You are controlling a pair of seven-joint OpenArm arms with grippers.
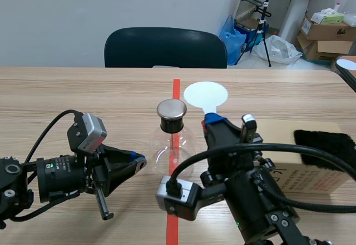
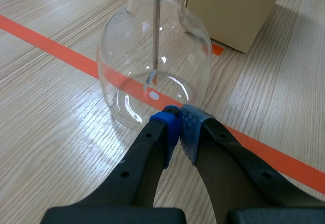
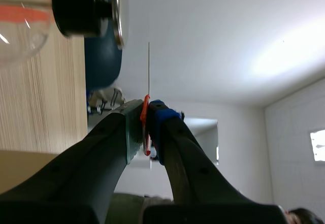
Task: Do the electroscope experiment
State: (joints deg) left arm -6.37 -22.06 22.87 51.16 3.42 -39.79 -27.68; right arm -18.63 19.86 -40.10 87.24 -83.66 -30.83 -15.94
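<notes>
You are looking at the electroscope standing upright on the orange-red tape line at mid-table. It is a clear glass flask with a black stopper and a metal cap. Your left gripper is lying low, pads pressed together on nothing, tips just beside the flask's base. Your right gripper is pinching the stem of a white disc — the disc is standing near the cap. A cardboard box is carrying a black furry cloth beside that arm.
</notes>
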